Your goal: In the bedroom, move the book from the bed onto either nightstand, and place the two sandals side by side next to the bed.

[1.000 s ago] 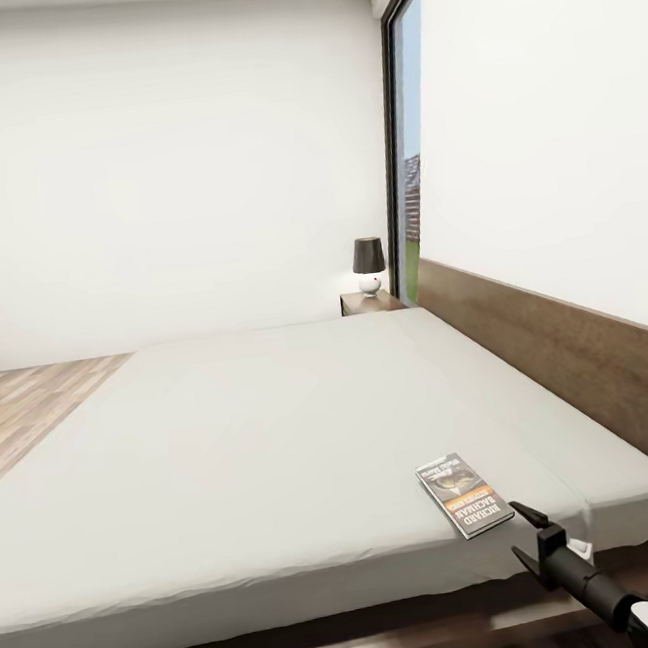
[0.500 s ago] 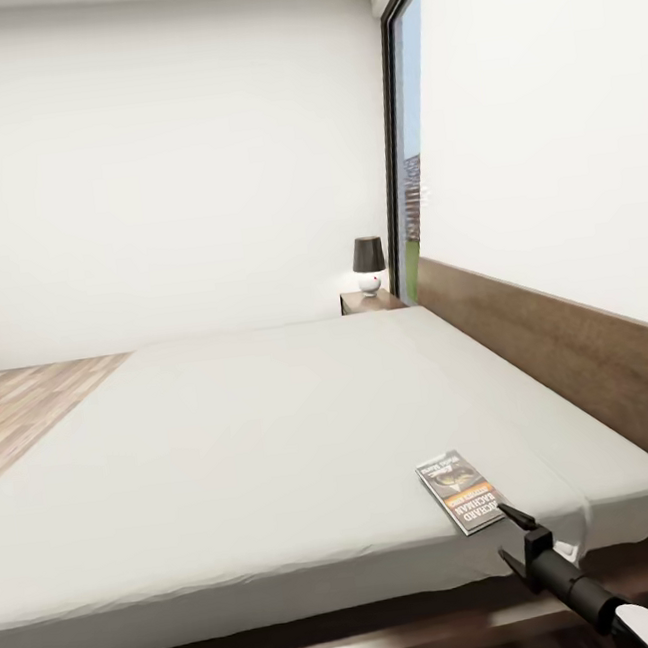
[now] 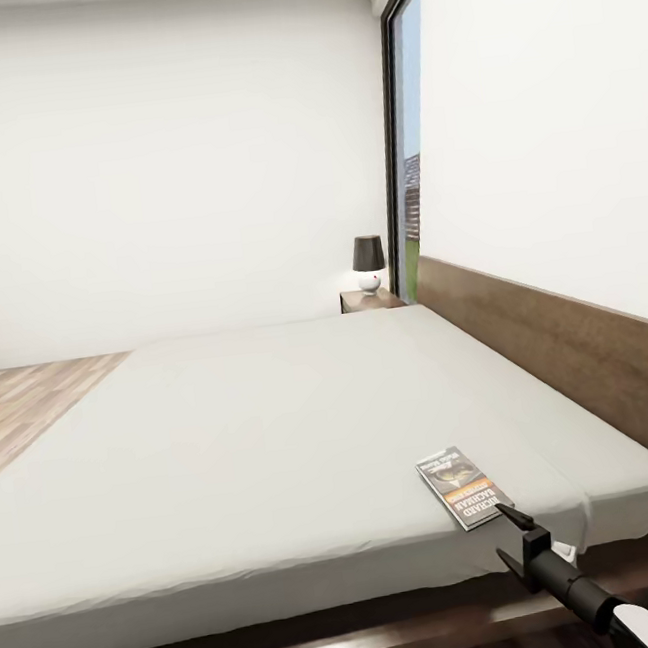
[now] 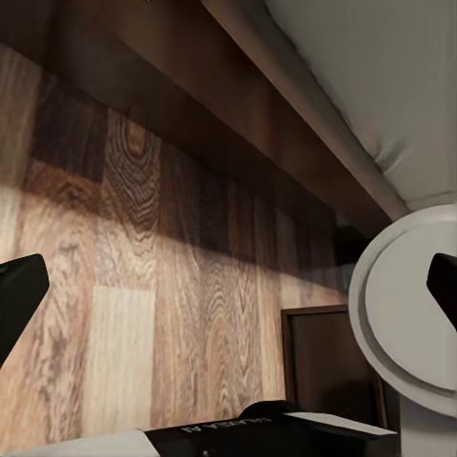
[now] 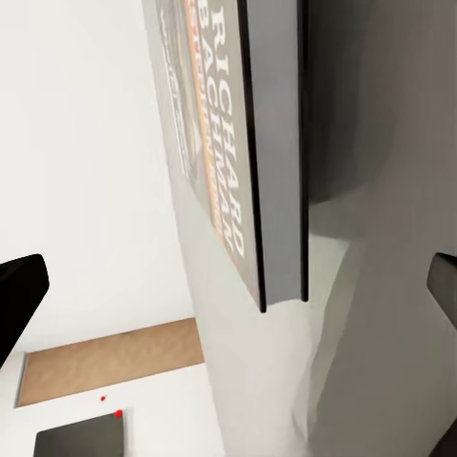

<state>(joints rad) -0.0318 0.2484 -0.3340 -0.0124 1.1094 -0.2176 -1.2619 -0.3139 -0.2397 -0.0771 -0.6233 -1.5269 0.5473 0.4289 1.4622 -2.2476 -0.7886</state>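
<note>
The right tool [image 3: 516,534] is hanging with its jaws spread wide at the near corner of the bed [image 3: 277,440], its upper fingertip [image 3: 511,515] sitting just at the book's [image 3: 463,487] near edge, though contact is hard to judge. The book is lying flat on the grey mattress near the headboard [image 3: 569,356]. The left tool [image 4: 228,286] is also gaping open, looking over wood floor [image 4: 143,314] beside the bed frame. Far off, a nightstand [image 3: 370,302] is carrying a lamp [image 3: 368,264] by the window [image 3: 407,153].
</note>
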